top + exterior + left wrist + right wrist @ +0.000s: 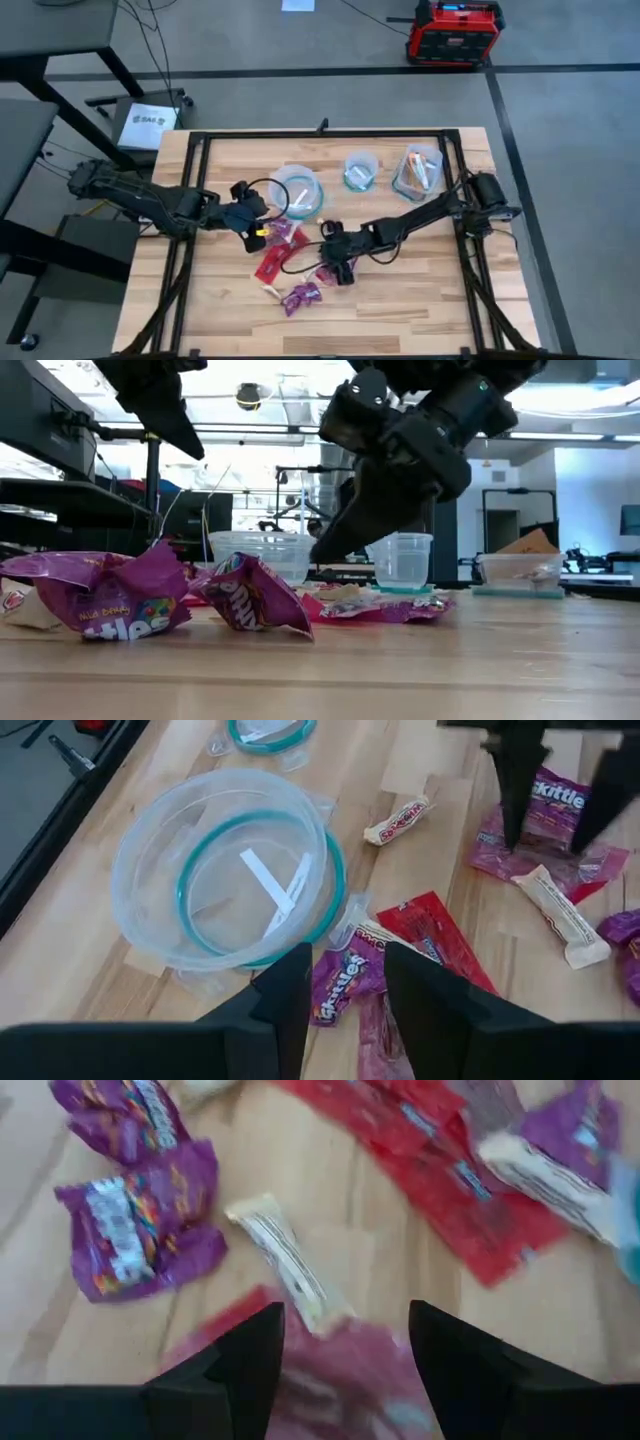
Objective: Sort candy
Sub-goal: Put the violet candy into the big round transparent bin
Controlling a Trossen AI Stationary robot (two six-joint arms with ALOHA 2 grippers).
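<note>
Candy, a loose scatter of small red, magenta and purple wrapped packets with a few pale bars, lies on the light wooden slatted bench in the high view, just in front of a row of three clear blue-rimmed plastic containers; the left tool sits at the pile's edge by the largest container, and the right tool reaches in from the other side, close over the packets. In the low view, crumpled purple packets rest on the bench in the foreground, and a dark arm hangs over the pile with its tip near the wrappers, not visibly gripping one. The left wrist view shows the left tool released, its fingers spread above a purple packet beside the large round container, which holds two pale strips. The right wrist view shows the right tool also released and empty, fingers parted over a red wrapper with a pale cream bar just ahead. Sorting seems at a picking stage: each tool looks poised to select. The next move likely calls for lowering squarely over one packet and closing without catching its neighbours.
</note>
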